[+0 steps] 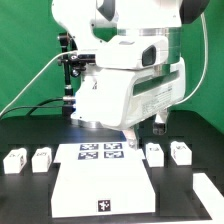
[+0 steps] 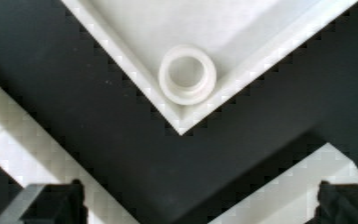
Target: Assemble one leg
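End effector [image 2: 197,205] gapes wide, empty — corner socket [image 2: 188,75] ahead; go for the leg [image 1: 155,153] just beside it, straddling squarely before closing.

White panel [image 2: 131,25] corner ahead of the gripper [image 2: 190,205], tip pointing back toward the jaws; round socket [image 2: 188,75] set in that corner, in line with the gap; fingers [image 2: 43,203] spread wide, black table [image 2: 176,165] between them.
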`<state>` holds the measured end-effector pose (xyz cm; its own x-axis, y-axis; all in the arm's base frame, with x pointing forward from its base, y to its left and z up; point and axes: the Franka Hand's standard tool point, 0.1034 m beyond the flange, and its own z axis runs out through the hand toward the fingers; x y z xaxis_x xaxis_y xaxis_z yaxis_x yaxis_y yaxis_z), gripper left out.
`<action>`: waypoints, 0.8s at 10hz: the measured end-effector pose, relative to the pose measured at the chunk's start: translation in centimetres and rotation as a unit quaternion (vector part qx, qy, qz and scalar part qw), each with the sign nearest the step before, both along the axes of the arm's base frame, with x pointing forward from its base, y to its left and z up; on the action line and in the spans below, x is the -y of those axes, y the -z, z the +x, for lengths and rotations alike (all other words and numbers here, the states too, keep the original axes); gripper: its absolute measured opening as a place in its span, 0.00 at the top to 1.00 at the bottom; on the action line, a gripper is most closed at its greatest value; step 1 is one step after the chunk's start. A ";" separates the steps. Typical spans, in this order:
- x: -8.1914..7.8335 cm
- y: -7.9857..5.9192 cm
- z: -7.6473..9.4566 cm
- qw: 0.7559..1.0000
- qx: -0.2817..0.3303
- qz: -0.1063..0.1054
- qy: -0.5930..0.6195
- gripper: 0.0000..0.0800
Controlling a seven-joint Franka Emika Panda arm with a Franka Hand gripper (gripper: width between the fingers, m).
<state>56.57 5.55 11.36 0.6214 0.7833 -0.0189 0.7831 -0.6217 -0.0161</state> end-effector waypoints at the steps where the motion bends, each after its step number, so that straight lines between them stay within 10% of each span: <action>1: 0.0 0.0 0.0 1.000 0.000 0.000 0.000 0.19; 6: -0.1 0.2 -0.6 0.999 0.003 -0.001 -0.050 0.19; 8: 0.4 0.3 -4.6 0.980 0.008 -0.007 -0.199 0.19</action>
